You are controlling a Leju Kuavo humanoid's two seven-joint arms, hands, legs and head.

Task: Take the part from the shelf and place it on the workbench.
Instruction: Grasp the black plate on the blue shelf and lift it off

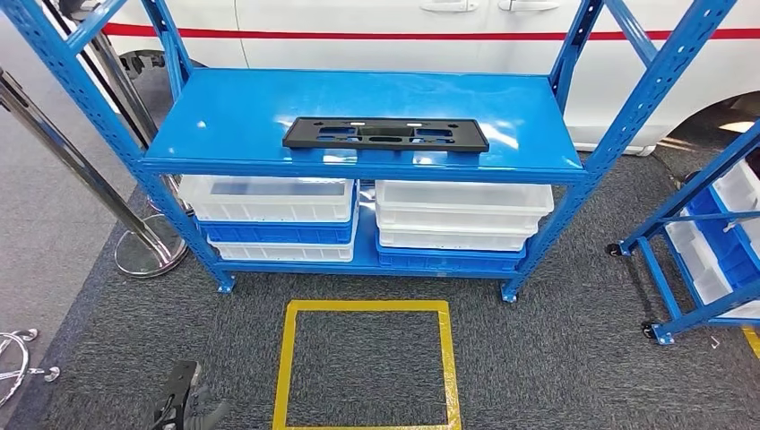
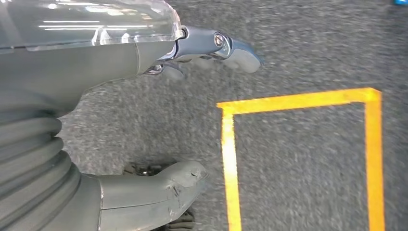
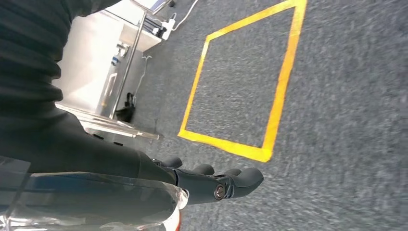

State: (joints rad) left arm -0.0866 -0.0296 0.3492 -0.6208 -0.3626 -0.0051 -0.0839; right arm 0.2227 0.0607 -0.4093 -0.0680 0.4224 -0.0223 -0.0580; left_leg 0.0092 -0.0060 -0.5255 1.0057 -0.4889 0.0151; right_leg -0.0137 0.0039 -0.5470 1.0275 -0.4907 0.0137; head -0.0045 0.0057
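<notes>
The black slotted part (image 1: 386, 134) lies flat near the front edge of the blue shelf (image 1: 224, 116). Approach squarely and grip both ends evenly. Left hand (image 2: 144, 120) and right hand (image 3: 202, 180) hang over the carpet (image 1: 556, 358), fingers apart, holding nothing.

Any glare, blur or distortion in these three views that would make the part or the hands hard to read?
Head view: sharp; white glare patches on the blue shelf beside the black part, whose outline stays clear; uprights splay outward, wide-angle. Left wrist view: light streaks on the clear forearm cover; carpet soft; left robot hand legible. Right wrist view: carpet smeared near the edges; right robot hand dark but readable.
</notes>
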